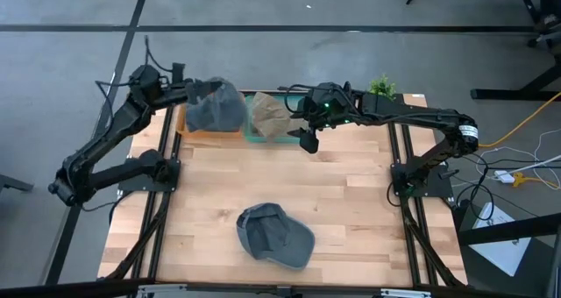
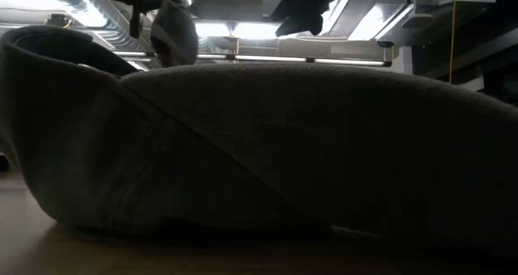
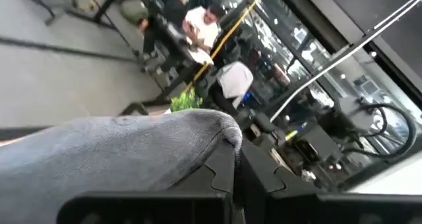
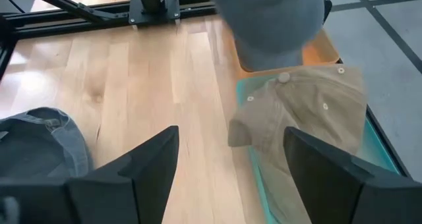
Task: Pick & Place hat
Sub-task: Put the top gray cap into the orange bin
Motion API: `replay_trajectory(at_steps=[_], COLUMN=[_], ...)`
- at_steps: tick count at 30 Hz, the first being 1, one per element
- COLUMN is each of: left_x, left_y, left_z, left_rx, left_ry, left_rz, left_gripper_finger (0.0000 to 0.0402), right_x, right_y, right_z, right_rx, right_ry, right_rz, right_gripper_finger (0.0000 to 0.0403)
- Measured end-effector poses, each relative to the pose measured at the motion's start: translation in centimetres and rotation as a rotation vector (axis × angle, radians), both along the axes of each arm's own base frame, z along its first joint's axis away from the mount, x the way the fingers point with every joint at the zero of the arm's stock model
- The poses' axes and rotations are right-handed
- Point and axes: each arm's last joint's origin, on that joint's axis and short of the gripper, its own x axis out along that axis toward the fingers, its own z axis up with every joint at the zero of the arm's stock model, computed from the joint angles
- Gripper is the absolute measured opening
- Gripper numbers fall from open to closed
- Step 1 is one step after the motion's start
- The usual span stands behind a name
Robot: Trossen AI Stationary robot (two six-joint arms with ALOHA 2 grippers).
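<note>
Near edge of table [image 1: 351,202]: a dark grey cap [image 1: 274,236] lies on the wood close to the near edge, about mid-width, well apart from both arms.
Low view only: that same cap [image 2: 267,154] fills almost the whole picture as a dark mound; above it hang a pale cap shape and a dark arm, both too dim to tell more.
Far edge, middle: a tan cap [image 1: 269,116] lies in a teal tray [image 1: 252,137], its crown spilling over the tray's rim.
Right gripper [image 1: 304,133]: hovers just beside and above the tan cap, fingers spread wide, holding nothing.
Right wrist view only: the tan cap [image 4: 310,112] shows between the parted fingers [image 4: 142,161], with the teal tray [image 4: 254,159] and an orange tray [image 4: 315,55] behind it.
Far edge, left: the left gripper [image 1: 196,91] is clamped on a blue-grey cap [image 1: 216,108], held over the orange tray [image 1: 206,132].
Left wrist view only: the blue-grey cloth [image 3: 119,148] is pinched at the fingers; a green plant [image 3: 186,101] and room clutter lie beyond.
</note>
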Motion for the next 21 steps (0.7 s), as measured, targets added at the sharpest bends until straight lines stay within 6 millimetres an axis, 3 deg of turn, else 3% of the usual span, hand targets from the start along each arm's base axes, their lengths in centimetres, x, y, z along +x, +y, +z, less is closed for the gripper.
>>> replay_trajectory(at_steps=[5,11,21], left_x=[-1.2,-1.7,-1.2], left_y=[-0.1,0.2,0.7], left_z=[-0.1,-1.9,-3.1], left_rx=[0.047,0.027,0.063], left_ry=[0.052,0.237,0.357], left_rz=[0.063,0.112,0.051], left_gripper_finger=[0.0003,0.0003,0.0003], right_x=[0.0,0.0,0.0], right_y=[0.0,0.0,0.0], right_z=[0.0,0.0,0.0], right_rx=[0.0,0.0,-0.001], right_ry=[-0.001,-0.001,-0.001], right_rz=[0.0,0.0,-0.001], right_gripper_finger=[0.0271,0.0271,0.0271])
